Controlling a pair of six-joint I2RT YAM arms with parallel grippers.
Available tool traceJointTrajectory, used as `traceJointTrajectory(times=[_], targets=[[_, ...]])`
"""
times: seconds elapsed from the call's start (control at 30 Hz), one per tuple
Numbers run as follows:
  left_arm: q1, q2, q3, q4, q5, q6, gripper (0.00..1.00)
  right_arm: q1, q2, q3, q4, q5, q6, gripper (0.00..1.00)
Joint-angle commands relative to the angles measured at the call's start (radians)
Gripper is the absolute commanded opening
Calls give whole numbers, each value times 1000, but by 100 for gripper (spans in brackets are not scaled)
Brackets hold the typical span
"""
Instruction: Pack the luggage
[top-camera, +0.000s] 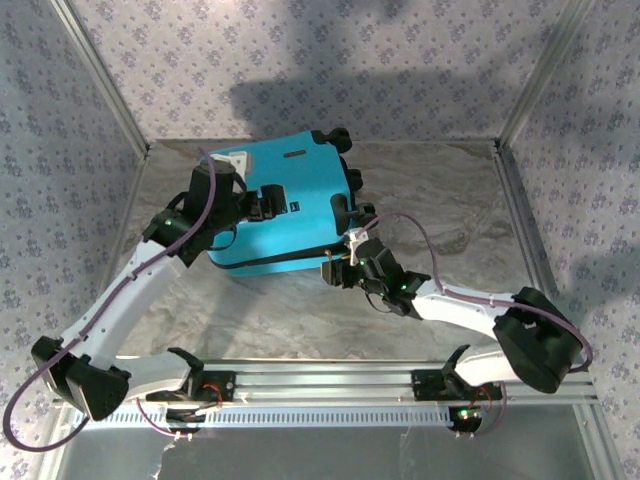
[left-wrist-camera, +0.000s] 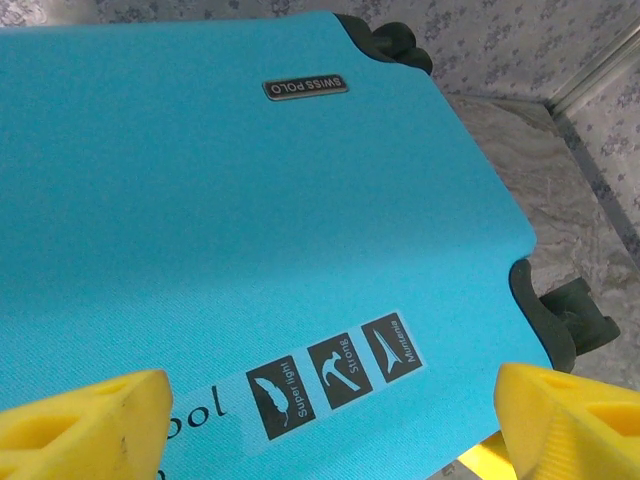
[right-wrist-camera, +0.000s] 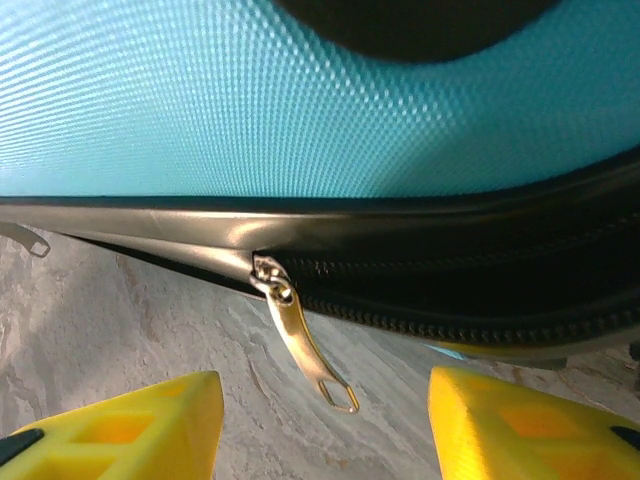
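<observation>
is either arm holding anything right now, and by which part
Nothing is held. The left end effector is open over the luggage; the right end effector is open, facing the zipper pull without gripping it.

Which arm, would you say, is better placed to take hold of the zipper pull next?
The right, probably. The right gripper is open and faces the zipper pull hanging at the luggage seam, ahead of its fingers. The left gripper is open over the top shell, away from the zipper.
</observation>
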Motion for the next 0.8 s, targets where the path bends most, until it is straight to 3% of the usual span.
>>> traceJointTrajectory(times=[0.0, 0.33, 0.7, 0.77], targets=[[-14, 5, 53, -10, -10, 16, 84, 8, 16, -14, 79, 5, 28, 56], [-43, 12, -14, 12, -51, -12, 83, 13, 78, 18, 124, 3, 32, 39], [-58, -18, -138, 62, -65, -71, 82, 16, 50, 24, 85, 66, 2, 1], [-58, -32, -164, 70, -80, -80, 82, 16, 29, 30, 37, 90, -34, 0]])
